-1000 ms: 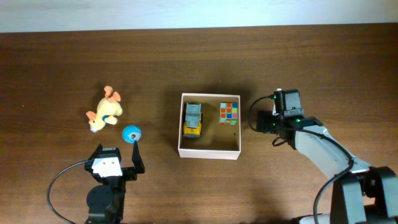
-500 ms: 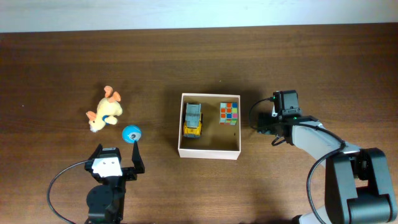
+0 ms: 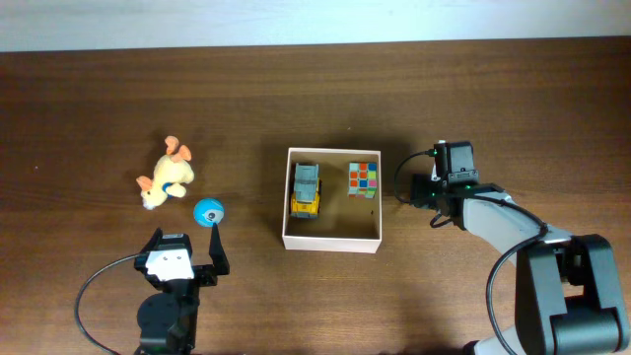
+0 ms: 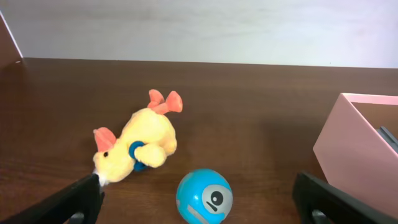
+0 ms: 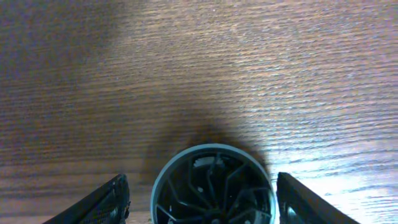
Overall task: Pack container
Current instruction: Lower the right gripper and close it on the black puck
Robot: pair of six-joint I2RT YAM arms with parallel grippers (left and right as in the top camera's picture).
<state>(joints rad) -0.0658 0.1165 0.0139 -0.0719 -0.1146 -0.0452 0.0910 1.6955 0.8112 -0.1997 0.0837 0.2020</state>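
The container (image 3: 331, 243), a white box with a tan inside, sits at the table's middle and holds a yellow toy truck (image 3: 306, 189) and a colour cube (image 3: 363, 178). Its wall shows at the right of the left wrist view (image 4: 354, 140). My left gripper (image 3: 186, 248) is open, just short of a blue ball (image 3: 208, 212), which lies between its fingers in the left wrist view (image 4: 204, 196). A yellow plush duck (image 3: 166, 175) lies beyond it. My right gripper (image 3: 418, 191) is open to the right of the container, with a dark round spoked wheel-like thing (image 5: 214, 186) between its fingers.
The wooden table (image 3: 493, 89) spreads all around. A pale wall runs along the far edge (image 4: 199, 28). The right arm's cables (image 3: 402, 176) loop close to the container's right wall.
My right arm has shifted its pose slightly, with the gripper staying beside the container's right wall. The left arm and the toys have not moved.
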